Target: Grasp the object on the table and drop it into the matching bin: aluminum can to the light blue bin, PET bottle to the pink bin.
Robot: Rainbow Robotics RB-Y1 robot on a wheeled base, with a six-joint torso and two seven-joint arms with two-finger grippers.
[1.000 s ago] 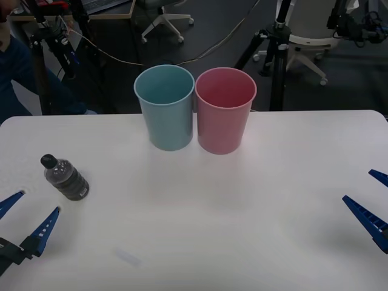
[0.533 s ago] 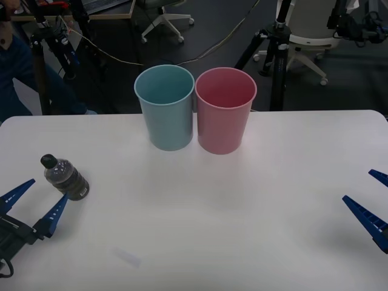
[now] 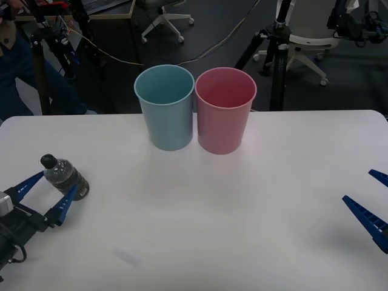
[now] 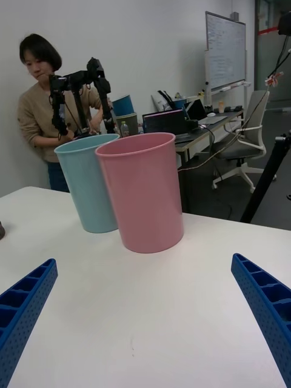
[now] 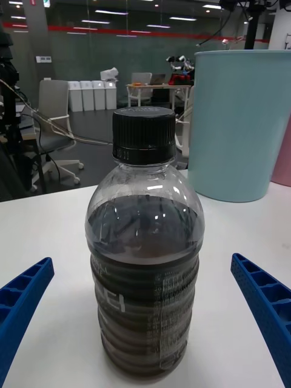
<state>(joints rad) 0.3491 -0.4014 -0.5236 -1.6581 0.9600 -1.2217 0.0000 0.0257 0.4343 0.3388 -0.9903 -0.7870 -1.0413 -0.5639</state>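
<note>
A small clear PET bottle (image 3: 65, 177) with a black cap and dark lower part stands upright at the table's left side. My left gripper (image 3: 51, 191) is open just in front of it, one blue finger on each side of its middle. The left wrist view has the bottle (image 5: 144, 254) close up between the fingers (image 5: 267, 309). The light blue bin (image 3: 165, 107) and the pink bin (image 3: 225, 110) stand side by side at the back middle. My right gripper (image 3: 374, 203) hangs open at the table's right edge, facing the pink bin (image 4: 143, 191) and light blue bin (image 4: 86, 182).
The white table (image 3: 242, 206) is bare between the bottle and the bins. A faint pale smear (image 3: 127, 256) lies near the front left. Tripods and office chairs stand on the floor behind the table.
My left gripper has moved forward and to the right, from the front left corner up to the bottle, its open fingers now flanking the bottle's middle. The right arm has not moved.
</note>
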